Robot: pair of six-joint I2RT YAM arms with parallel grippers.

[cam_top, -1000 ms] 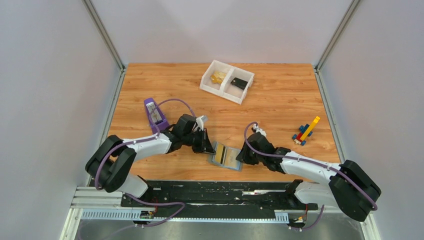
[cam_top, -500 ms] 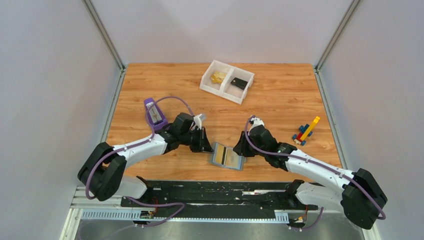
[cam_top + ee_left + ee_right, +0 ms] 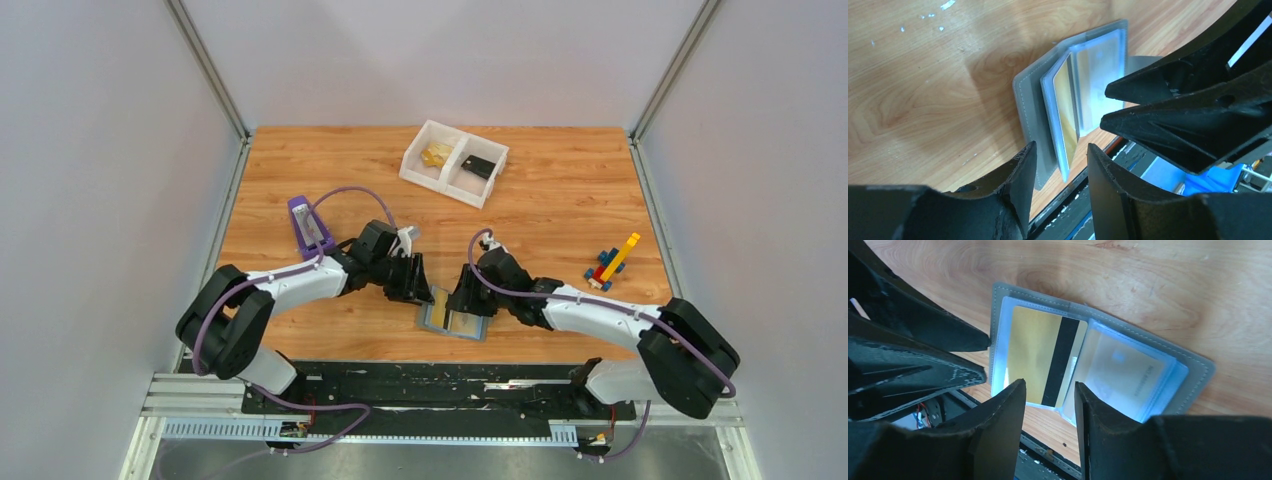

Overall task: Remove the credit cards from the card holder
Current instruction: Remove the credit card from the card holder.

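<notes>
With left gripper (image 3: 1060,150) and right gripper (image 3: 1049,386) both spread and empty, pin the card holder (image 3: 452,318) flat, then pinch only the credit card (image 3: 1040,355) by its exposed edge.

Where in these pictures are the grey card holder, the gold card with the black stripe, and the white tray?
card holder (image 3: 1029,115), left wrist view, on its grey outer cover.
gold card (image 3: 1030,352), right wrist view, on the gold face beside the stripe.
white tray (image 3: 440,186), top external view, on its near wall.
</notes>
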